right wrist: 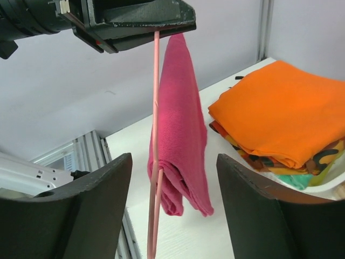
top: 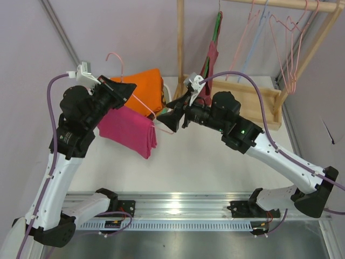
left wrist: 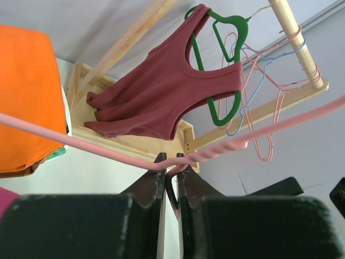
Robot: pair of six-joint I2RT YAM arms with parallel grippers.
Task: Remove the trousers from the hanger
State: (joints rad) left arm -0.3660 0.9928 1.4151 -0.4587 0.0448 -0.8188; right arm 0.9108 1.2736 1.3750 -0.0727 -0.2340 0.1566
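The light-pink wire hanger hangs above the table, and my left gripper is shut on it just below the hook. In the left wrist view the wire crosses the pinched fingertips of that gripper. The magenta trousers are draped folded over the hanger's bar. My right gripper faces them from the right and stands open. In the right wrist view the trousers and the hanger hang in the gap of this gripper, touching neither finger.
An orange folded cloth lies on a pile just behind the trousers. A wooden rack stands at the back right, carrying a maroon garment on a green hanger and several bare wire hangers.
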